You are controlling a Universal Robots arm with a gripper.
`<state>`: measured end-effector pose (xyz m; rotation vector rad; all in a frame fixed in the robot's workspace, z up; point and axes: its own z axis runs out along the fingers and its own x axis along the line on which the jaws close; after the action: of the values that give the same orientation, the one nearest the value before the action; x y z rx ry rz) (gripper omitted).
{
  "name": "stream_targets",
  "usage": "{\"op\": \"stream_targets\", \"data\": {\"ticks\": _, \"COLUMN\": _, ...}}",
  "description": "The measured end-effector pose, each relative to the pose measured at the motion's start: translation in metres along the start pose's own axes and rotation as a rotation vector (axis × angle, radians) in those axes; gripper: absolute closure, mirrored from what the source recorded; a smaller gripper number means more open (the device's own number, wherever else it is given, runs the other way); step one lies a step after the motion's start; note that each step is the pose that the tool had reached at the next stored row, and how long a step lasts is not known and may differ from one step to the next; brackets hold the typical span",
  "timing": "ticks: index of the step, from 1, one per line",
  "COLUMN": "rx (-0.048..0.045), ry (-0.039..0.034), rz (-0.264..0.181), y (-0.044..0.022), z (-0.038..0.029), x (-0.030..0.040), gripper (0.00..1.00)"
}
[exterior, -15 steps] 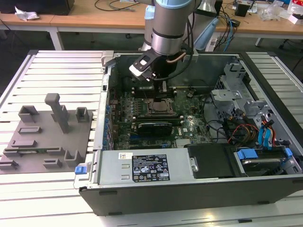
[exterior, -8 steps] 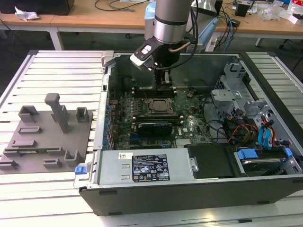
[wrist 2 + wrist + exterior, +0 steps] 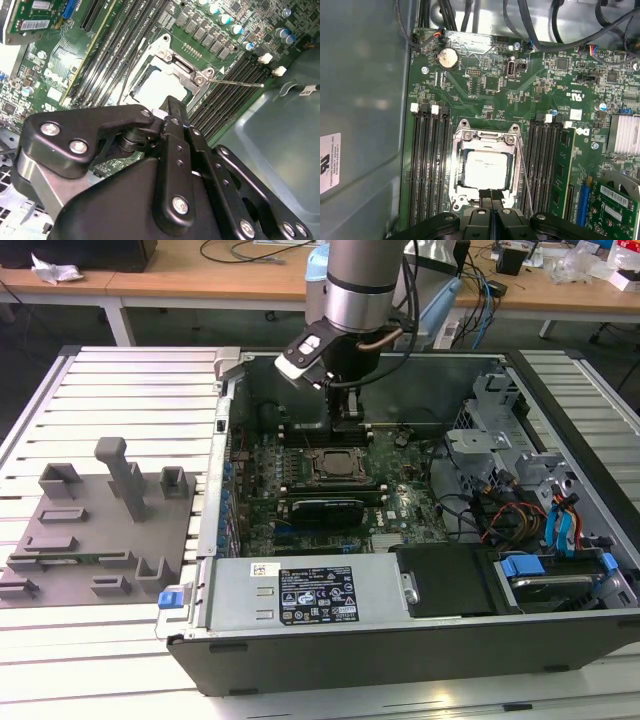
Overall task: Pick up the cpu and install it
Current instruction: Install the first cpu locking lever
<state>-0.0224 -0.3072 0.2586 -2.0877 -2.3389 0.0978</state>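
In the exterior view the arm (image 3: 355, 290) reaches down into the open case (image 3: 400, 500), and its gripper (image 3: 347, 412) hangs just above the board (image 3: 400, 505), at about twelve o'clock from the socket (image 3: 338, 468). In the first wrist view the cpu (image 3: 486, 169) lies pale and square inside the socket's metal frame (image 3: 457, 165), with banks of memory slots (image 3: 427, 165) at its nine o'clock and more at its three o'clock; a thin wire lever (image 3: 525, 175) runs along the frame's three o'clock edge. A coin cell (image 3: 447, 59) sits on the board toward eleven o'clock of the socket, and a finned heatsink (image 3: 624, 134) lies well apart at about two o'clock. In both wrist views the gripper's two fingers (image 3: 490, 197) are pressed flat together, with no gap and nothing between them. In the first wrist view their tips meet just at the cpu's six o'clock edge, over the frame; whether they touch the chip or only hover above it cannot be told from this angle. In the second wrist view the black linkage of the gripper (image 3: 170, 112) covers much of the picture, and the tips overlap the near edge of the cpu (image 3: 159, 86), which looks seated level in the socket; the lever (image 3: 235, 83) sticks out free, at about three o'clock of the frame. In the exterior view a grey tray (image 3: 95, 530) with upright blocks rests on the slatted table (image 3: 120, 380) at nine o'clock of the case, well apart from the gripper.
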Motion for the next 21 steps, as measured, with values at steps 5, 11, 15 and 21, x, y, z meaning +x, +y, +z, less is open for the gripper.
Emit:
{"op": "stream_targets", "data": {"ticks": 5, "rx": -0.0063, "ry": -0.0081, "rz": -0.165, "y": 0.0000, "z": 0.0000, "x": 0.0000, "gripper": 0.89}}
{"op": "stream_targets", "data": {"ticks": 11, "rx": -0.0123, "ry": -0.0161, "rz": -0.323, "y": 0.0001, "z": 0.0000, "x": 0.0000, "gripper": 0.89}}
{"op": "stream_targets", "data": {"ticks": 15, "rx": -0.0171, "ry": -0.0223, "rz": -0.450, "y": 0.0002, "z": 0.0001, "x": 0.0000, "gripper": 0.89}}
{"op": "stream_targets", "data": {"ticks": 21, "rx": -0.0225, "ry": -0.0293, "rz": -0.590, "y": 0.0002, "z": 0.0001, "x": 0.0000, "gripper": 0.89}}
